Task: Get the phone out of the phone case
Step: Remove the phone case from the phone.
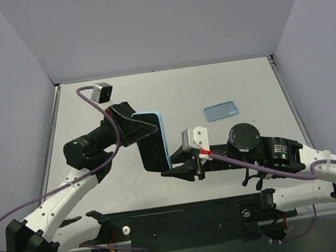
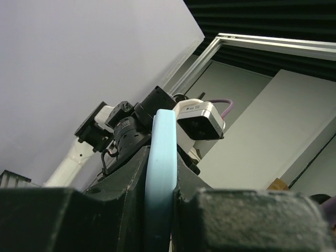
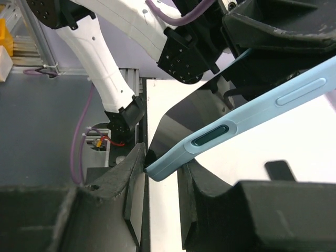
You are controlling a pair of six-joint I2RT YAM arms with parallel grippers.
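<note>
The phone (image 1: 152, 151) has a black screen and sits in a light blue case (image 1: 163, 133). It is held up off the table, tilted on edge. My left gripper (image 1: 146, 129) is shut on the upper part of the cased phone; in the left wrist view the case's blue edge (image 2: 160, 157) is pinched between the black fingers (image 2: 121, 184). My right gripper (image 1: 173, 164) grips the lower corner. In the right wrist view the case (image 3: 252, 118), with its side buttons, and the screen (image 3: 181, 113) run down into my right gripper (image 3: 163, 160), whose jaws press on both faces.
A flat light blue rectangle (image 1: 221, 111), like a second case, lies on the white table (image 1: 224, 80) at the back right. The black base rail (image 1: 181, 221) runs along the near edge. Grey walls enclose the table.
</note>
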